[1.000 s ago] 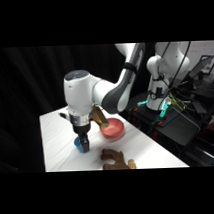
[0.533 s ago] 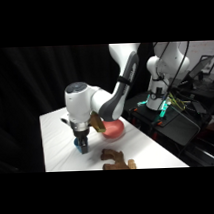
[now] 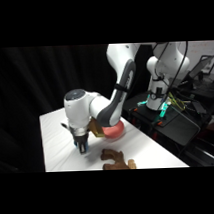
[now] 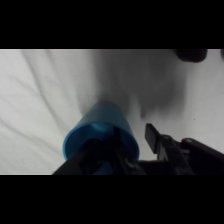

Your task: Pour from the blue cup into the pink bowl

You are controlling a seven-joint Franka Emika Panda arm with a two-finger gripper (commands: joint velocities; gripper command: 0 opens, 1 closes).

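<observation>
Wrist view shows the cup (image 4: 100,136) upright on the table (image 4: 35,90), directly under my gripper (image 4: 131,150); one finger (image 4: 156,137) stands beside its rim, the other is inside the cup; risk: an off-centre close tips the cup before lift; bowl (image 3: 115,131) sits just behind the arm.

- The counter (image 3: 56,142) is white, covered by a cloth with soft wrinkles that show plainly in the wrist view.
- The cup (image 4: 100,135), blue, stands on it near the front left part.
- The bowl (image 3: 115,130), pinkish-red, sits on it farther back, partly hidden by the arm.
- A brown lumpy object (image 3: 117,160) lies at the near edge, apart from both cup and bowl.
</observation>
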